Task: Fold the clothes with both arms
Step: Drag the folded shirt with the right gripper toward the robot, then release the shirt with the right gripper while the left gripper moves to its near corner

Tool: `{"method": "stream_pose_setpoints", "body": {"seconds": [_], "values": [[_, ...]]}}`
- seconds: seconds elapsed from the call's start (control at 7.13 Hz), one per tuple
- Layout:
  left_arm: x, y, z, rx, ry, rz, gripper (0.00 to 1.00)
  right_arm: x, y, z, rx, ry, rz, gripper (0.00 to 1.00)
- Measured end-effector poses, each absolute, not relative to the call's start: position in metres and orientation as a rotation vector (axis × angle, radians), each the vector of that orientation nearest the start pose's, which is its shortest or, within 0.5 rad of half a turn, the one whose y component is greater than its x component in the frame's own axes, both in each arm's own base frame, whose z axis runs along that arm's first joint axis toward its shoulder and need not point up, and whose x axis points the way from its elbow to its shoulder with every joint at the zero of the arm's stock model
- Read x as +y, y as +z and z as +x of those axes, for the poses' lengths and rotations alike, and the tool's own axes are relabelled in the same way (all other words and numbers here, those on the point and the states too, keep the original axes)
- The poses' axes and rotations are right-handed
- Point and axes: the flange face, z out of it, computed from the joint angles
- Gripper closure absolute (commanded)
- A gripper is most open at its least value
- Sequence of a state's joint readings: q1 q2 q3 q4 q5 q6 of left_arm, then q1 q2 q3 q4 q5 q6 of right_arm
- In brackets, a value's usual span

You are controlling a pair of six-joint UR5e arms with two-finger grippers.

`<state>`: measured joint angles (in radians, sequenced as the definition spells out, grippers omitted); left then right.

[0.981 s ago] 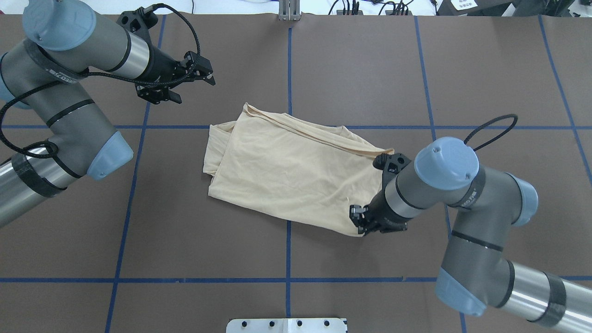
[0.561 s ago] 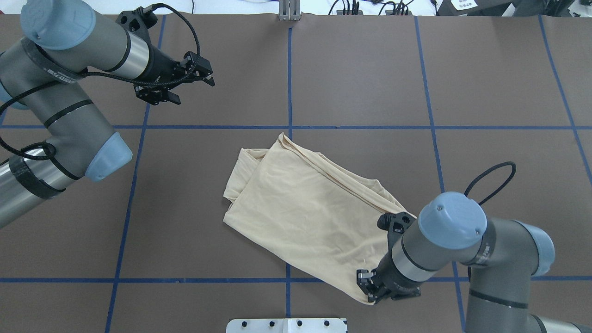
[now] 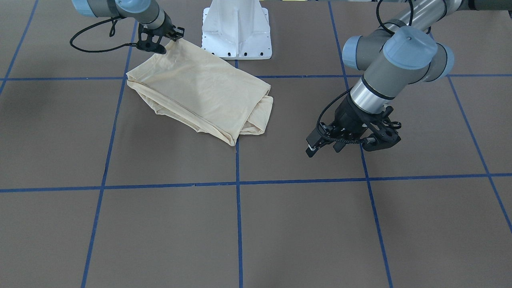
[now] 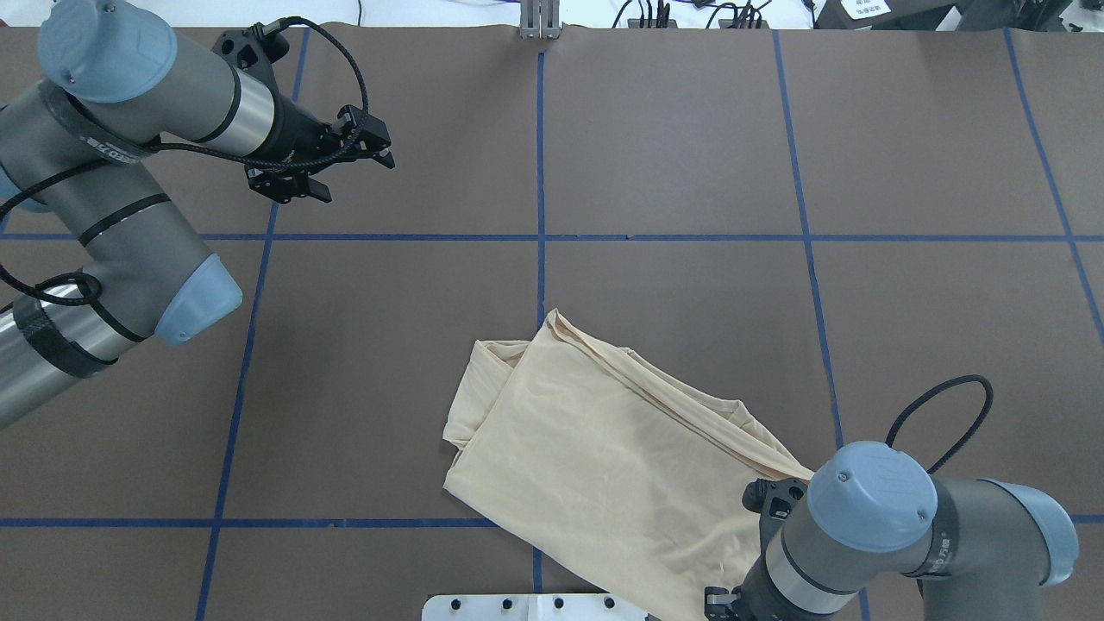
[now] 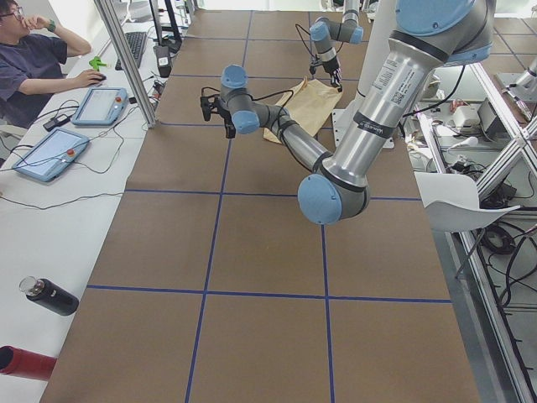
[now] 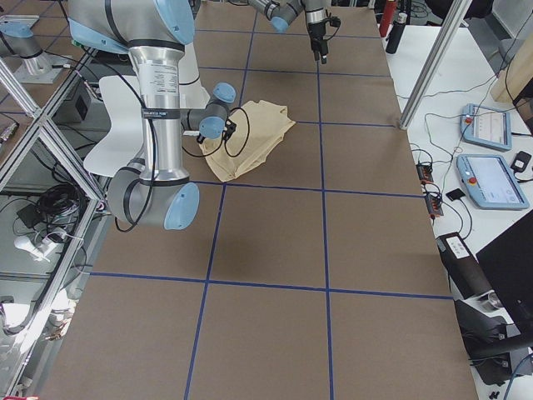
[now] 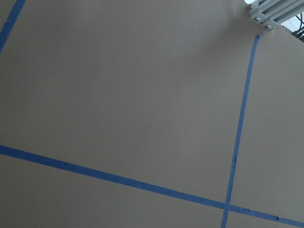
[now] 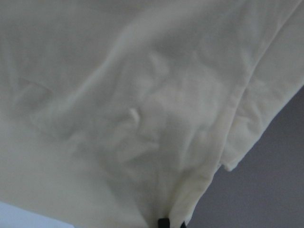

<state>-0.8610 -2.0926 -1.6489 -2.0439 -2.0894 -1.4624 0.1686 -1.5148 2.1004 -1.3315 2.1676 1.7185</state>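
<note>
The shirt [image 4: 595, 483] lies folded in several cream layers on the table [image 4: 690, 155], in the half nearest the robot and mostly to the right of the centre blue tape line [image 4: 540, 172]. Its loose folded edges bunch at the end facing the table's middle. The opposite corner is pulled up off the surface, just beside the white pedestal base [image 3: 236, 28].

The right gripper [image 3: 173, 39] is clamped on that raised corner, with the cloth pinched between its fingers. In the right wrist view the shirt fills nearly the whole picture, wrinkled, with a black fingertip [image 8: 164, 223] at the bottom edge.

The left gripper [image 4: 358, 179] hangs well apart from the shirt, over bare table at the far left, with its jaws spread and nothing between them. The left wrist view shows only brown surface, 3 tape lines and a bit of metal frame.

At a side desk beyond the table sits a person [image 5: 33, 59] with 2 tablets [image 5: 105, 105] near.
</note>
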Motion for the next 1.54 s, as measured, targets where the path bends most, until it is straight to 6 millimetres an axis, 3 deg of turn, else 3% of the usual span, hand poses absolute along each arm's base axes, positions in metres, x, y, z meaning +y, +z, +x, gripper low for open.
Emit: {"method": "stream_pose_setpoints", "body": {"seconds": [0.28,0.42,0.56,0.84,1.12,1.4,1.54], "values": [[-0.553,0.260,0.365,1.155,-0.385,0.077,0.00,-0.163,0.355,-0.453,-0.804,0.067,-0.543,0.00],[-0.545,0.253,0.367,1.169,-0.371,0.074,0.00,-0.183,0.347,-0.448,-0.835,0.099,-0.523,0.00],[-0.521,0.245,0.377,1.184,-0.354,0.046,0.00,-0.216,0.330,-0.440,-0.891,0.142,-0.488,0.00],[-0.439,0.225,0.410,1.216,-0.373,-0.112,0.00,-0.293,0.289,-0.411,-1.016,0.232,-0.371,0.00],[-0.355,0.218,0.465,1.203,-0.433,-0.249,0.00,-0.351,0.266,-0.382,-1.084,0.268,-0.244,0.00],[-0.287,0.236,0.513,1.146,-0.452,-0.309,0.00,-0.383,0.258,-0.369,-1.101,0.279,-0.149,0.00],[-0.266,0.248,0.529,1.111,-0.440,-0.330,0.01,-0.388,0.257,-0.368,-1.101,0.282,-0.125,0.00]]}}
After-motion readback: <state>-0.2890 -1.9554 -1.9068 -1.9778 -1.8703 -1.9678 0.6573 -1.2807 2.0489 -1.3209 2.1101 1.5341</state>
